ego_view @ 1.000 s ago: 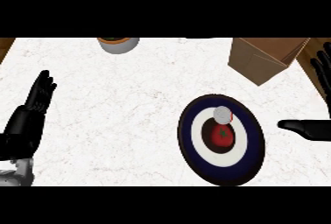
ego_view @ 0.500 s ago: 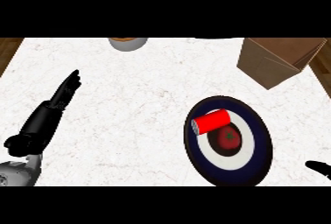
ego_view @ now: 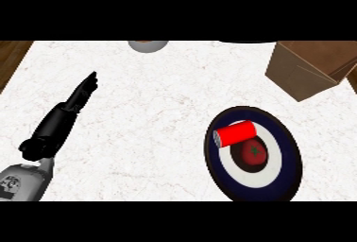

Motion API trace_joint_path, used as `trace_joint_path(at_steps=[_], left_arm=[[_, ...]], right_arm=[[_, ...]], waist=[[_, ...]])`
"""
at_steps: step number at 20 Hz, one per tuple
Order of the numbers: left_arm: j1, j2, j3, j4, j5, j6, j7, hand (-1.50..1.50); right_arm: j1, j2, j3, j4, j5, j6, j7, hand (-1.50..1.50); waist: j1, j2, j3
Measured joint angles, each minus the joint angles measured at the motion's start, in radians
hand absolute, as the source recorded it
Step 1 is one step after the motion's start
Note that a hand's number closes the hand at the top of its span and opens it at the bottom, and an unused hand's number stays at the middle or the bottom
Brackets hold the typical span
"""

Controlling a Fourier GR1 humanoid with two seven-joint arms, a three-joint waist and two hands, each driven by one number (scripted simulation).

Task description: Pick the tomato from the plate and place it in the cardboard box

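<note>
The tomato (ego_view: 255, 152) is sitting in the middle of the dark round plate (ego_view: 287, 137), just beside 1 red can (ego_view: 235, 133) (lying on its side). The left hand (ego_view: 64, 118) is holding nothing, fingers straight, over the white counter (ego_view: 160, 118). The cardboard box (ego_view: 307, 66) is standing at the far right.

Open bench (ego_view: 160, 118) runs between plate (ego_view: 291, 146) and cardboard box (ego_view: 307, 66). 1 red can (ego_view: 235, 133) lies against the tomato (ego_view: 254, 153), upper-left side, obstructing that approach. Grey cup (ego_view: 146, 45) at far edge, well apart.
</note>
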Motion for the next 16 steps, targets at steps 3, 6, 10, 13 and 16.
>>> trace_joint_path(at_steps=[3, 6, 10, 13, 16], left_arm=[[-0.022, -0.004, 0.005, 0.020, -0.001, -0.013, 0.003, 0.00], [-0.036, -0.007, 0.009, 0.029, -0.004, -0.027, 0.001, 0.00], [-0.049, -0.020, 0.011, 0.034, -0.012, -0.038, 0.002, 0.00], [-0.047, -0.031, 0.015, 0.041, -0.020, -0.043, -0.002, 0.00], [-0.031, -0.034, 0.031, 0.036, -0.026, -0.054, -0.006, 0.00]], right_arm=[[-0.018, -0.036, 0.066, -0.098, 0.038, 0.078, 0.154, -1.50], [-0.093, -0.066, 0.133, -0.135, 0.067, 0.156, 0.318, -1.50], [-0.213, -0.045, 0.265, -0.176, 0.103, 0.246, 0.549, -1.50], [-0.298, 0.017, 0.376, -0.168, 0.129, 0.297, 0.692, -1.50], [-0.373, 0.090, 0.442, -0.134, 0.149, 0.330, 0.773, -1.50]], waist=[[0.006, 0.000, 0.000], [0.020, 0.002, 0.000], [0.031, 0.003, 0.000], [0.031, 0.002, 0.000], [0.026, 0.001, 0.001]])
